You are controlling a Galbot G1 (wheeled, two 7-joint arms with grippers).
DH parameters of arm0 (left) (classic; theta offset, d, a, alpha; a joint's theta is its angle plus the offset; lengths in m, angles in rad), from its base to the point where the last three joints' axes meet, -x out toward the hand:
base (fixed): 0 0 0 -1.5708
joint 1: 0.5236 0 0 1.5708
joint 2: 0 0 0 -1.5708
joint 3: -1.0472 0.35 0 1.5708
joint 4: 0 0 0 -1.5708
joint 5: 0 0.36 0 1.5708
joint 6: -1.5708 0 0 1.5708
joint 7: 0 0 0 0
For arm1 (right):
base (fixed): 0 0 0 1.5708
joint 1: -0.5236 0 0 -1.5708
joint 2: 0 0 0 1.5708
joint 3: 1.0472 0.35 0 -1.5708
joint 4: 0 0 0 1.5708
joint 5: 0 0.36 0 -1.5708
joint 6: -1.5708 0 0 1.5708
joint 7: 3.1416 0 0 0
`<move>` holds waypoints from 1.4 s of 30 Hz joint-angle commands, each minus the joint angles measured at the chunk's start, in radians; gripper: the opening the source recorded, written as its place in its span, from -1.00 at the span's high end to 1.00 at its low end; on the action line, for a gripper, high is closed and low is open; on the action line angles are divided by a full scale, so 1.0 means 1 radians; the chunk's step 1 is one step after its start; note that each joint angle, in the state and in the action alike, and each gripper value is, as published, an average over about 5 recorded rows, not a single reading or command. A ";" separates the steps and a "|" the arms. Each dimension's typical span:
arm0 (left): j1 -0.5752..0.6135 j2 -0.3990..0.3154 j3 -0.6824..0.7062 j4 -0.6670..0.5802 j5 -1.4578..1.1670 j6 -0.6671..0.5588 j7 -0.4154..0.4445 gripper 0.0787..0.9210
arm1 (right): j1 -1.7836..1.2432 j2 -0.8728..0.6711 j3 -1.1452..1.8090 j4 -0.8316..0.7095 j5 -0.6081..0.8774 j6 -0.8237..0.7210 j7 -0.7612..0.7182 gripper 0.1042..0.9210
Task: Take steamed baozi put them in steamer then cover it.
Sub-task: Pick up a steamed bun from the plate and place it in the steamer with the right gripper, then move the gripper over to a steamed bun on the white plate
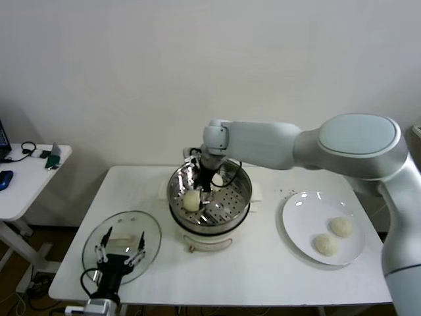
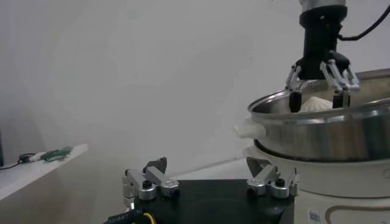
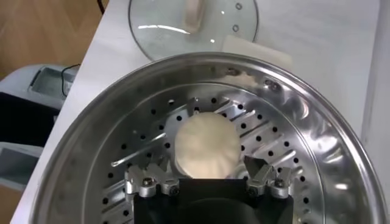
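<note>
The right claw (image 1: 202, 191) hangs inside the steamer (image 1: 233, 209), its fingers spread wide on either side of one steamed baozi (image 3: 206, 146) and gripping nothing; the bun rests on the perforated floor just below and between the fingertips. The right arm reaches across from the robot's right, its wrist pointing straight down into the basket. The steamer stands mid-tabletop (image 1: 263, 270) on its cream pot base. To its left lies the cover (image 1: 148, 230), flat on the tabletop, with the left claw (image 1: 118, 253) parked well above its near edge, fingers open and empty. To the right, a white plate (image 1: 299, 220) carries two more buns (image 1: 341, 227), well apart from the steamer.
</note>
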 commanded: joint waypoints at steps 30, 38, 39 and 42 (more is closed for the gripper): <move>0.031 0.000 -0.058 0.003 -0.055 0.038 0.001 -0.77 | -0.178 -0.935 0.110 0.372 -0.612 0.082 -0.048 -0.76; 0.031 -0.010 -0.054 -0.002 -0.033 0.050 -0.001 -0.77 | -0.383 -0.937 0.293 0.289 -0.703 0.109 -0.066 -0.76; 0.032 -0.010 -0.054 -0.002 -0.031 0.051 -0.001 -0.77 | -0.401 -0.931 0.310 0.278 -0.710 0.111 -0.068 -0.76; 0.034 -0.011 -0.057 -0.001 -0.029 0.052 -0.002 -0.77 | -0.431 -0.915 0.339 0.256 -0.724 0.120 -0.074 -0.76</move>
